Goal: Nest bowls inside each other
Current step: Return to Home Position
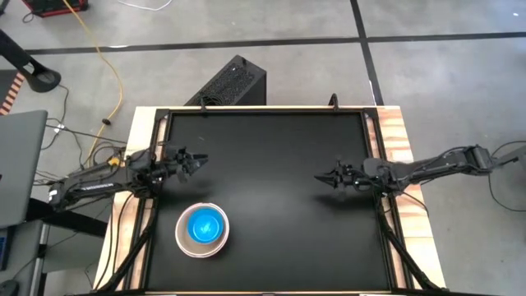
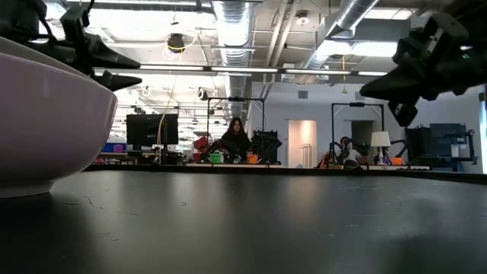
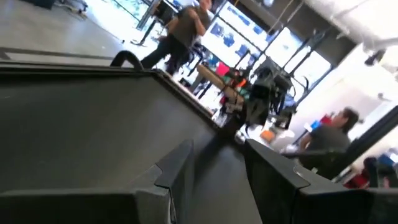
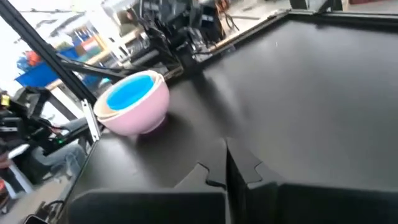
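A stack of nested bowls [image 1: 201, 229] stands on its base near the front left of the black table [image 1: 271, 148]. The outer bowl is pink [image 4: 140, 115], a beige rim shows inside it, and a bright blue bowl [image 4: 129, 93] sits innermost. The low view shows the outer bowl's wall [image 2: 46, 122] close up at left. My left gripper [image 1: 200, 159] hovers open over the table's left side, just beyond the stack, with nothing between its fingers [image 3: 180, 165]. My right gripper [image 1: 319, 177] hovers shut over the table's right side, pointing toward the stack [image 4: 227, 149].
A black box [image 1: 234, 82] stands on the floor beyond the far edge. Wooden strips [image 1: 394, 136] border the mat on both sides. The table's middle lies bare between the grippers. People sit in the room beyond [image 2: 234, 141].
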You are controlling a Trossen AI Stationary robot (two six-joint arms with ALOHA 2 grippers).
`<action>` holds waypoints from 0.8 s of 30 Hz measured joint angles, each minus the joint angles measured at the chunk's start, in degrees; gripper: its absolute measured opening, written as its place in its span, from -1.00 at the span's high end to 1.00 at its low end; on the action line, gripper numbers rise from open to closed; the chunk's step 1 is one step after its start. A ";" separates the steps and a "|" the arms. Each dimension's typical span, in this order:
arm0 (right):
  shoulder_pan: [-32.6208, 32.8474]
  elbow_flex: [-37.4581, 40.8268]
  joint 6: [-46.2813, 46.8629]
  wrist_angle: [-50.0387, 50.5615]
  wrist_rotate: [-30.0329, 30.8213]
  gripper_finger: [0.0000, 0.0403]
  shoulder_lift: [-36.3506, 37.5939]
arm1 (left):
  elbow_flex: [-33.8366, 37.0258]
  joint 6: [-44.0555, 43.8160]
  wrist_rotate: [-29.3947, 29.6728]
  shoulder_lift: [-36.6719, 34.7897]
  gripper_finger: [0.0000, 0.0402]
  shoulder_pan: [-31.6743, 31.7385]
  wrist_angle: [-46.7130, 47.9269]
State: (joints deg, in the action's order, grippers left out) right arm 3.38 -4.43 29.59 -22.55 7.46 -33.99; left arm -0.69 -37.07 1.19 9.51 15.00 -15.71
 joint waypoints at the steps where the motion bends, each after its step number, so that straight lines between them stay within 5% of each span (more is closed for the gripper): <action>1: -0.03 0.86 -0.15 0.00 0.02 0.95 1.38 | 0.00 0.82 0.20 0.13 0.35 -0.64 0.09; 14: -3.37 3.98 -16.39 5.19 -1.43 0.99 15.46 | 0.02 7.24 2.47 0.20 0.35 -2.20 2.12; 24: -5.07 4.00 -19.55 9.08 -1.42 0.93 17.15 | 0.02 6.85 3.93 0.18 0.35 -2.18 5.91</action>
State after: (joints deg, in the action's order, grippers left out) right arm -1.69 -0.43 10.04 -13.47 6.04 -16.84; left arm -0.67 -30.22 5.12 9.69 12.82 -9.80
